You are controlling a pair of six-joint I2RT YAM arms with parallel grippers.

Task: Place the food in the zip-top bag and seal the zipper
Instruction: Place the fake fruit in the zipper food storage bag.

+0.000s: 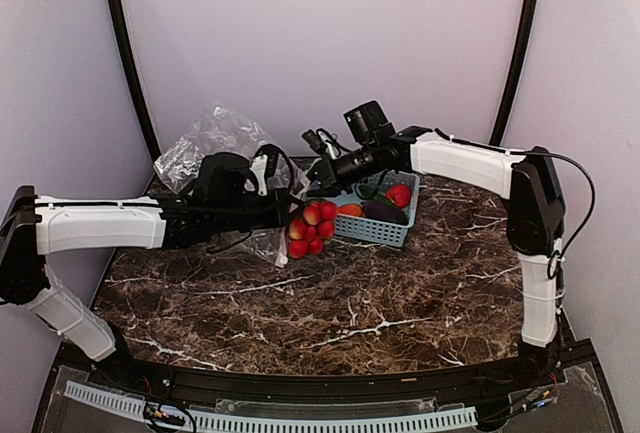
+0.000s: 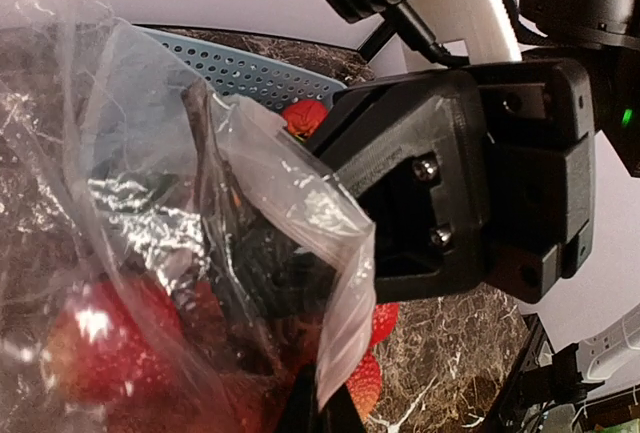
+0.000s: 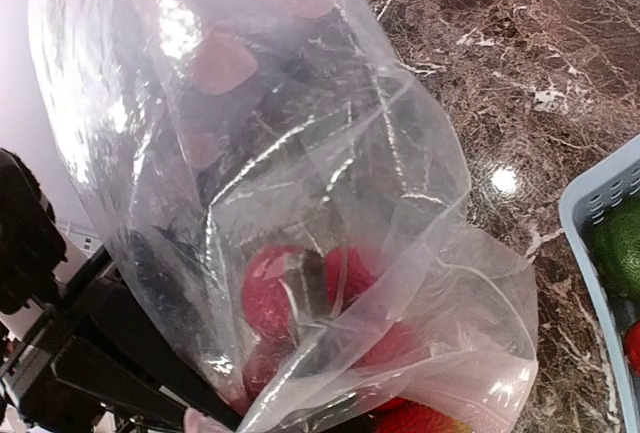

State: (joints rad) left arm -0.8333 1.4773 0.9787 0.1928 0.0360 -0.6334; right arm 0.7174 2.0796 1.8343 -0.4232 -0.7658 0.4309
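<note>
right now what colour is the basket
Light blue lattice; the basket shows best in the top view.

We see soft, even, fairly bright light from above in the overhead view, casting only faint shadows on the marble table [image 1: 350,303], while in both wrist views white glare streaks the zip-top bag [image 2: 290,203], and the plastic nearest the lens blurs out of focus.

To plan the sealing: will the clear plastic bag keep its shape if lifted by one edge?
Probably not: the clear crinkled plastic bag sags in loose folds, so it looks floppy. Its glossy film may slip. The red toy strawberries inside likely pull it down.
</note>
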